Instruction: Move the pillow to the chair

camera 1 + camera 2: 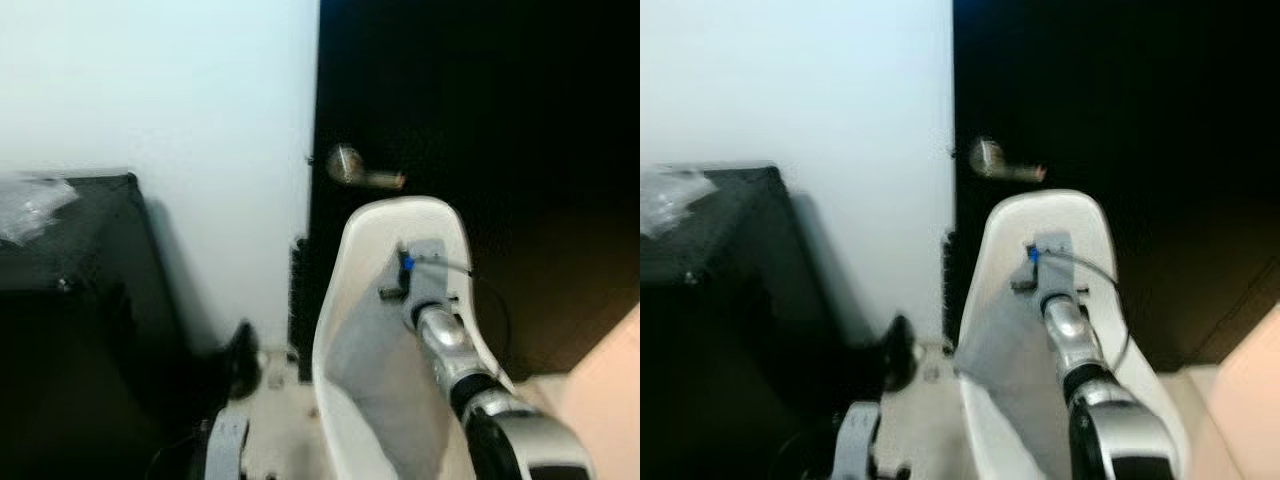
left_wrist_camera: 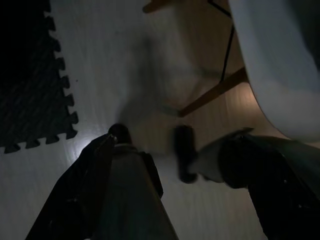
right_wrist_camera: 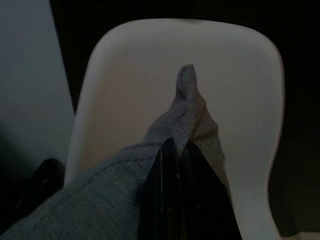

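The right claw (image 3: 175, 150) is pinched on a corner of the grey knitted fabric pillow (image 1: 375, 365), which hangs below it over the white moulded plastic chair (image 3: 150, 65). Placing step, seemingly; next, lower and release onto the seat.

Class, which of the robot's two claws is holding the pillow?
The right claw: shut on the grey pillow over the white chair. The left claw hangs above the floor.

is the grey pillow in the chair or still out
Still out: the grey knit pillow hangs over the white moulded chair, right gripper pinching its corner.
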Motion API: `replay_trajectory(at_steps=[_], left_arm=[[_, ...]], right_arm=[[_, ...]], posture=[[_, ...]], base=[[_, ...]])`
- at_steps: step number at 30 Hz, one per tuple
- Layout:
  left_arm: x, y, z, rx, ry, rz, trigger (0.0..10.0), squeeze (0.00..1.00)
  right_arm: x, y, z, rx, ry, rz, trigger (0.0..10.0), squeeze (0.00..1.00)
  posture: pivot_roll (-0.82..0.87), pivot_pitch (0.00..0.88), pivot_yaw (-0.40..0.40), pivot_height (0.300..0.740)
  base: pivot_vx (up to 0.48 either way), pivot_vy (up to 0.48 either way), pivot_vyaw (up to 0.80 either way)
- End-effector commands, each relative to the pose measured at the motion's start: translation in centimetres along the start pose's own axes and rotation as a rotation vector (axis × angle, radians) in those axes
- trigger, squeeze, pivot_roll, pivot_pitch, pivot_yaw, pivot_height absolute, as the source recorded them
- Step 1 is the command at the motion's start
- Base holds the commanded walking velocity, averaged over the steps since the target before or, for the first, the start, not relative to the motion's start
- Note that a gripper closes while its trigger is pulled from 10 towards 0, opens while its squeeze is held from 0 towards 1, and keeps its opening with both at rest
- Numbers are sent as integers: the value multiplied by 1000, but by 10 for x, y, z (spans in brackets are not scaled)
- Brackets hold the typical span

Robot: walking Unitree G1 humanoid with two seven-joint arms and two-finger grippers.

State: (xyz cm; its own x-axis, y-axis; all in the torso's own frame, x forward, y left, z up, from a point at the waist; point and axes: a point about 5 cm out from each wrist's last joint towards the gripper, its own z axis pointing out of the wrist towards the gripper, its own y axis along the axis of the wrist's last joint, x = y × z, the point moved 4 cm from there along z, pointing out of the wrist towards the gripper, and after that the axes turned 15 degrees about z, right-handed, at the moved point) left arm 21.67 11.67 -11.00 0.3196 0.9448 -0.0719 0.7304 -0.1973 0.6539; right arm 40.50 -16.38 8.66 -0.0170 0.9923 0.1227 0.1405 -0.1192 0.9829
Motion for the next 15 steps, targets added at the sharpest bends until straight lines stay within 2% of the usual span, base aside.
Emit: replay_trajectory(at_steps=[1,9,13,15], left_arm=[[2,-4,-1,18,16,-14,10000,0],[3,-3,-1,11,23,-17,10000,0],[1,-3,-1,8,13,-20,10000,0],[0,-4,-1,8,11,-22,10000,0]], right_arm=[[1,-1,-1,1,7,-3,10000,0],[5,-7,-2,20,27,-14,10000,0],[14,-15,-4,45,58,-78,10000,0],[11,-16,-4,53,39,-97,10000,0]], posture=[[16,0,-31,740],[17,0,-32,740],[22,0,-42,740],[25,0,-43,740]], base=[[0,0,0],[0,0,0],[0,0,0],[0,0,0]])
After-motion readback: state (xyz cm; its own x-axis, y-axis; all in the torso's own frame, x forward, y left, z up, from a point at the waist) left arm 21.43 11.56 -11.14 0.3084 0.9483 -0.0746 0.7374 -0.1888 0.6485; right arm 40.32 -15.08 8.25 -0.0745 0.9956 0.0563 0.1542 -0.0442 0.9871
